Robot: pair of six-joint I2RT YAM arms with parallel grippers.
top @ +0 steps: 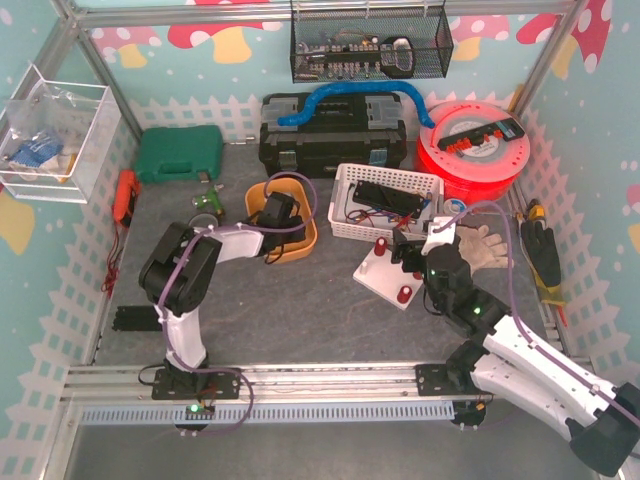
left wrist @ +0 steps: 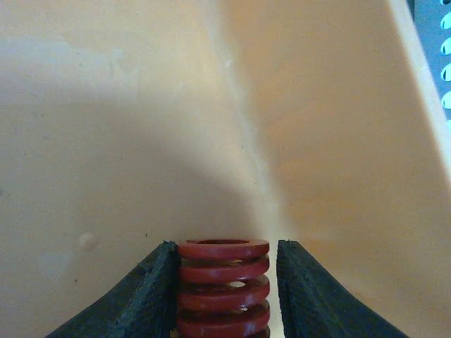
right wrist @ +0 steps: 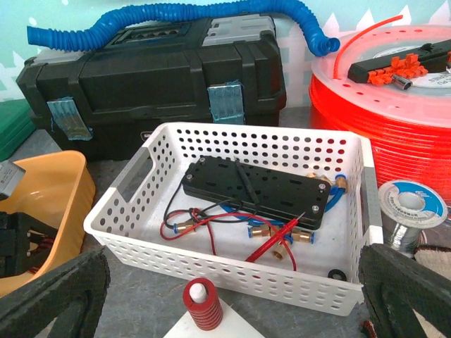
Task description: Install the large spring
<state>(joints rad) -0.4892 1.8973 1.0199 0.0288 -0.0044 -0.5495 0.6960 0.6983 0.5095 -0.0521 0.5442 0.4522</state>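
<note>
A large red spring (left wrist: pixel 223 289) lies on its side inside the orange bin (top: pixel 305 240), whose wall (left wrist: pixel 141 105) fills the left wrist view. My left gripper (top: pixel 272 215) is down in the bin with its fingers either side of the spring. The left finger (left wrist: pixel 141 296) touches the coils and the right finger (left wrist: pixel 310 296) stands a small gap off. My right gripper (top: pixel 408 250) is wide open and empty (right wrist: pixel 232 253) over the white base plate (top: pixel 385 280). A smaller red spring (right wrist: pixel 202 304) sits on a white peg on that plate.
A white perforated basket (right wrist: pixel 232 278) with a black block and wires stands just behind the plate. A black toolbox (top: pixel 330 135), a red filament spool (top: pixel 475 150), a green case (top: pixel 178 152) and a glove (top: pixel 485 245) are further back or to the sides.
</note>
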